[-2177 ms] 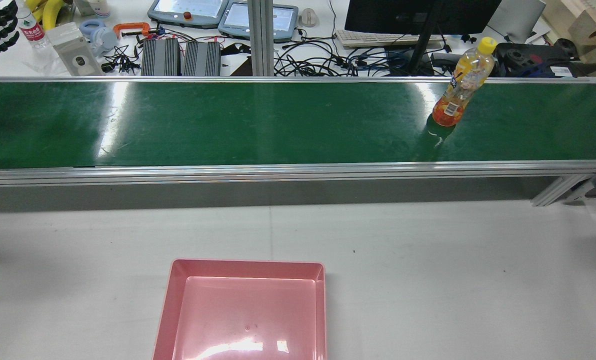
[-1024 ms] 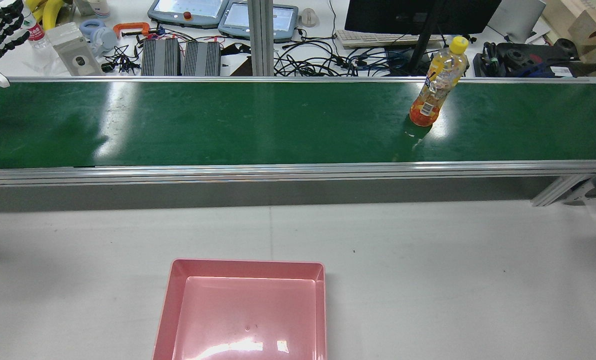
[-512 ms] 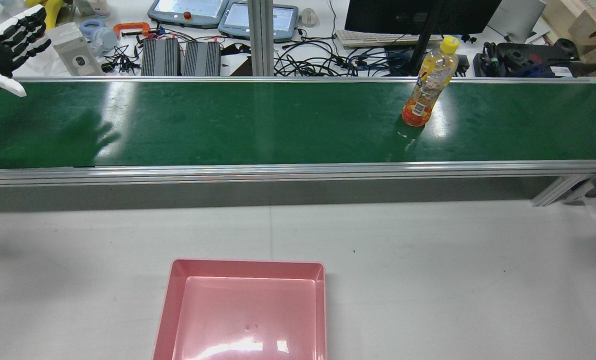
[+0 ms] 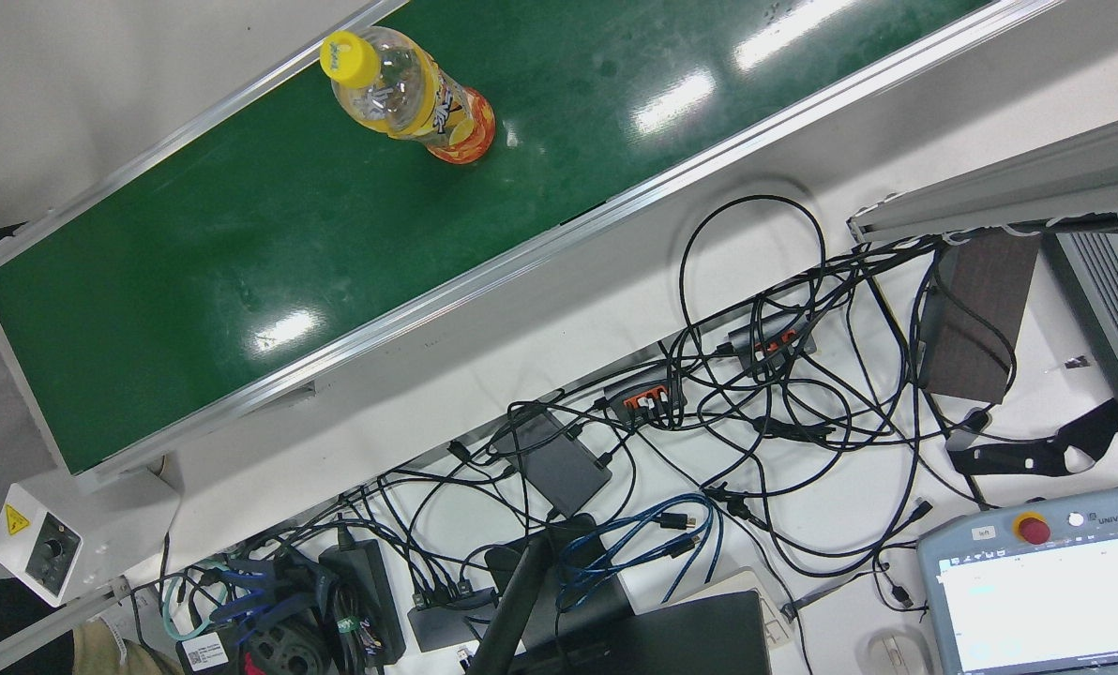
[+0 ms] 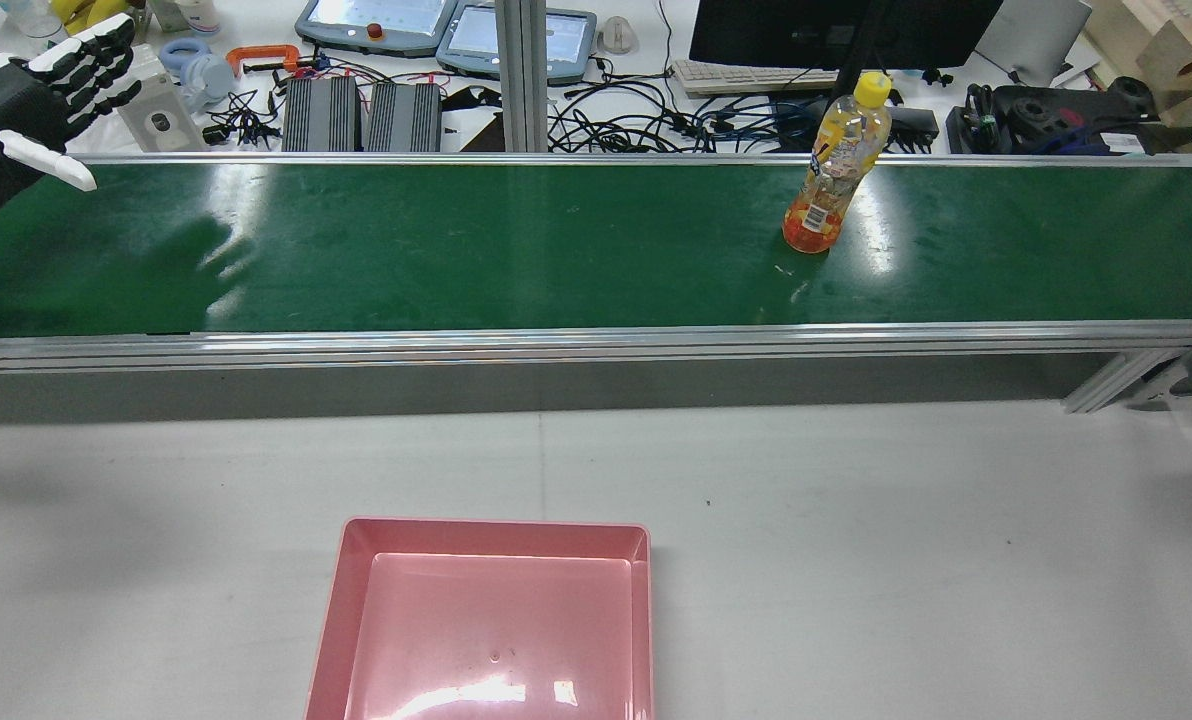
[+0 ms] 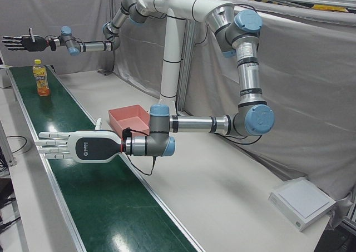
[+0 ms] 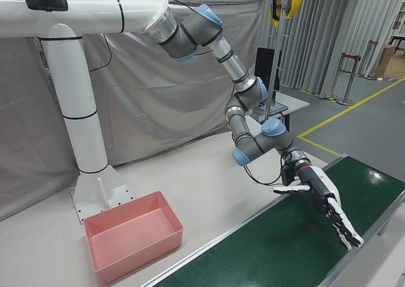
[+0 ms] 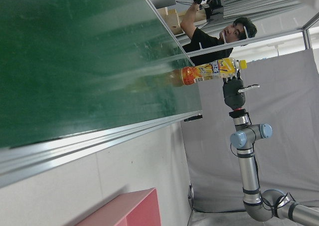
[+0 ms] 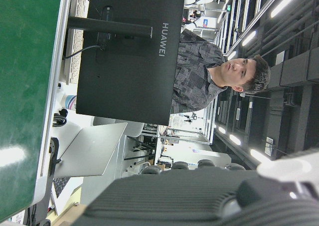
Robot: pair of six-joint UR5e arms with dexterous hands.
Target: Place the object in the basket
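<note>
Nothing of the job is done yet as I read it: the pink basket (image 5: 496,527) sits empty on the pale surface (image 5: 856,520) on my side of the green belt (image 5: 516,250), and the bottle (image 5: 831,170) stands upright on the belt with no hand on it. Grasping, lifting and carrying it across to the basket all remain.

My left hand (image 5: 41,95) hovers over the left end of the belt, palm flat, its fingers (image 6: 53,143) spread apart and holding nothing. The bottle is well apart from them, far along the belt toward the right end. My right hand (image 6: 19,40) hangs in the air beyond the bottle, fingers also spread and empty; it looks the nearer of the two, though not touching the bottle
</note>
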